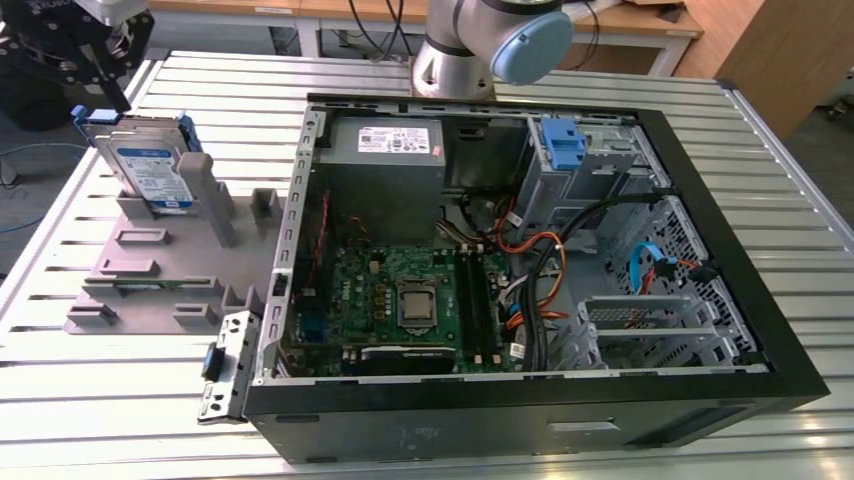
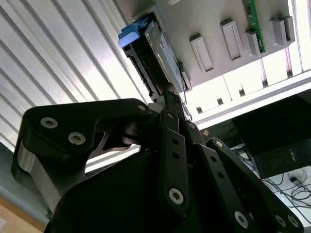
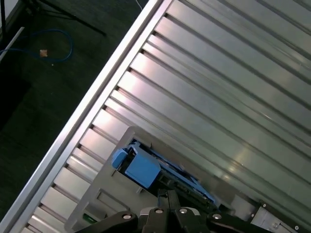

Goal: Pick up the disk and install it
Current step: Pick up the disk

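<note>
Disk [image 1: 144, 165] upright in grey holder [image 1: 150, 292] beside open computer case [image 1: 534, 410]

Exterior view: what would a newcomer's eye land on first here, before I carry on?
The open computer case lies on the slatted metal table, with its green motherboard bared near the middle of the exterior view. At that view's left, the disk in its bright blue carrier stands upright in a grey fixture. In the second wrist view the gripper hangs close to the disk.
</note>
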